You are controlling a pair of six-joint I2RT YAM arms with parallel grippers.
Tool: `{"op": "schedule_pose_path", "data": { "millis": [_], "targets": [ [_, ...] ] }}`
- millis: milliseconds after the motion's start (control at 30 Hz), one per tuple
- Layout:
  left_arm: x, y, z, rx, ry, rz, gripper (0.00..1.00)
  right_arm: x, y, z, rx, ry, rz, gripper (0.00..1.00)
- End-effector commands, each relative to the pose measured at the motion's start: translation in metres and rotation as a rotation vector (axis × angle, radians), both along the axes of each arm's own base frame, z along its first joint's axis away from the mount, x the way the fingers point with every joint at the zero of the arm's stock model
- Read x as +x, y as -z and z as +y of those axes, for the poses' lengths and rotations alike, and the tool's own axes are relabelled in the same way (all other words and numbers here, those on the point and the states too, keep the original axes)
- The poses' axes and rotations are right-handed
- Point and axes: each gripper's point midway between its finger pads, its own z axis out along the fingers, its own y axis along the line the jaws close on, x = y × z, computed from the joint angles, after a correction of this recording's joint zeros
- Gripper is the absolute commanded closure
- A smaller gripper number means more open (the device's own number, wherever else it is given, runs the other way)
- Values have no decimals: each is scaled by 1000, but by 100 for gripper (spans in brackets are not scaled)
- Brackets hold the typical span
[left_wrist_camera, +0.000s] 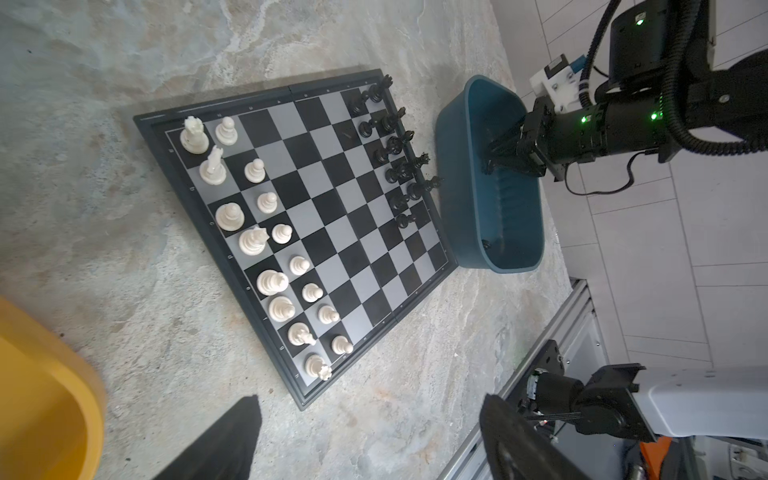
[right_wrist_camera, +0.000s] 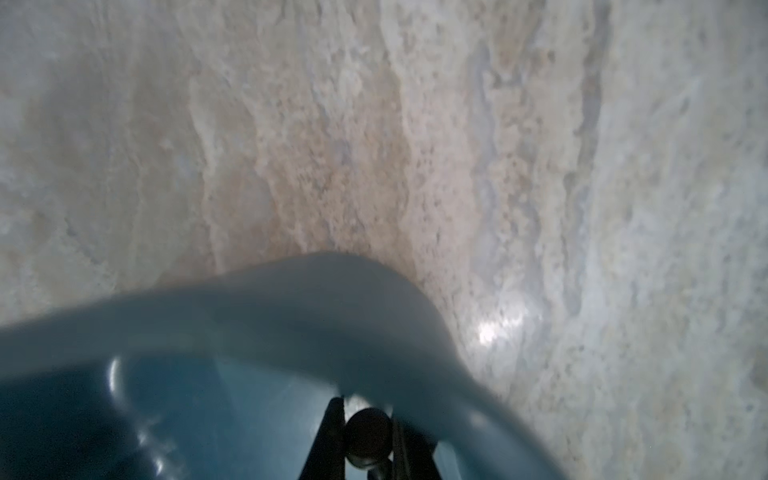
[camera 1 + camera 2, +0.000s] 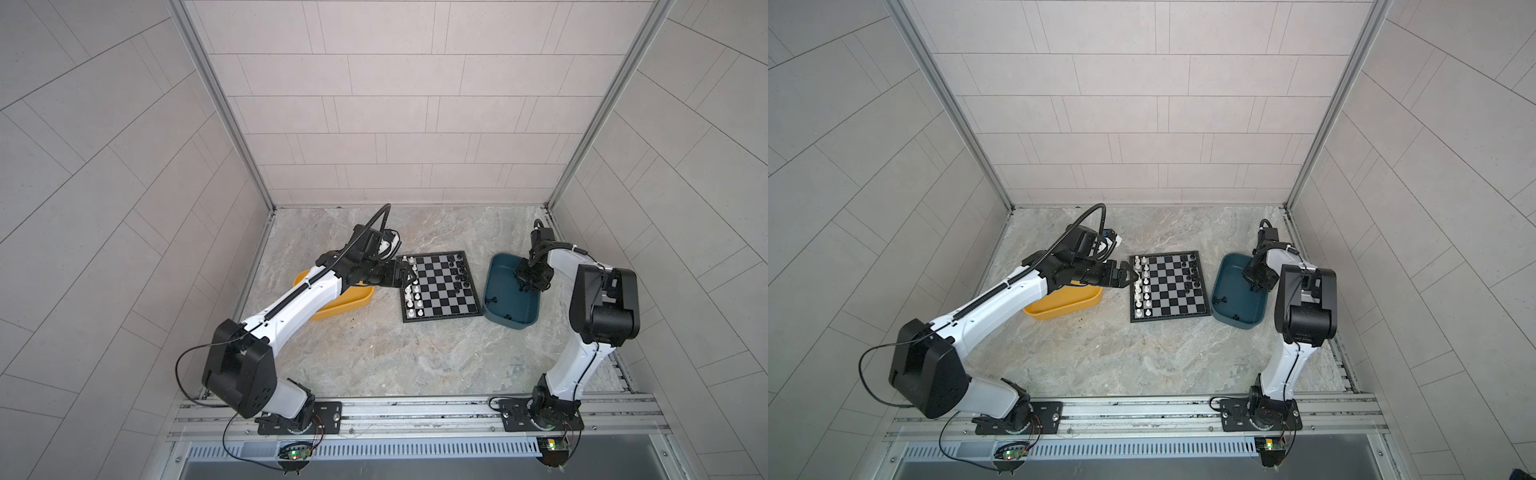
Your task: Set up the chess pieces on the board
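Observation:
The board (image 3: pixel 440 293) (image 1: pixel 332 208) lies flat between two trays. White chess pieces (image 3: pixel 411 291) (image 1: pixel 251 241) stand in two rows along its left side, and black chess pieces (image 3: pixel 459 270) (image 1: pixel 395 145) stand along its right side. My left gripper (image 3: pixel 409 276) (image 1: pixel 370 436) hovers at the board's left edge, open with nothing between its fingers. My right gripper (image 3: pixel 524 286) (image 2: pixel 368 436) reaches down into the dark teal tray (image 3: pixel 496 266) (image 2: pixel 291 299). It is shut on a black chess piece (image 2: pixel 368 432).
A yellow tray (image 3: pixel 353 303) (image 1: pixel 41 395) sits left of the board, partly under my left arm. Two loose black pieces (image 3: pixel 492 300) lie on the teal tray's floor. Tiled walls close in the marble table on three sides, and a metal rail runs along its front.

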Motion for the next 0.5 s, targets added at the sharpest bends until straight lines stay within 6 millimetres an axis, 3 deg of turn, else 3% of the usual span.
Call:
{"op": "schedule_pose_path", "data": {
  "millis": [0, 167, 467],
  "targets": [
    [10, -8, -19, -123, -19, 17, 13, -5, -35, 18, 121, 91, -84, 100],
    [24, -21, -56, -265, -48, -72, 17, -13, -66, 49, 305, 155, -192, 100],
    [20, -26, -164, -320, 73, -340, 24, -25, -129, 99, 607, 252, -393, 100]
  ]
}}
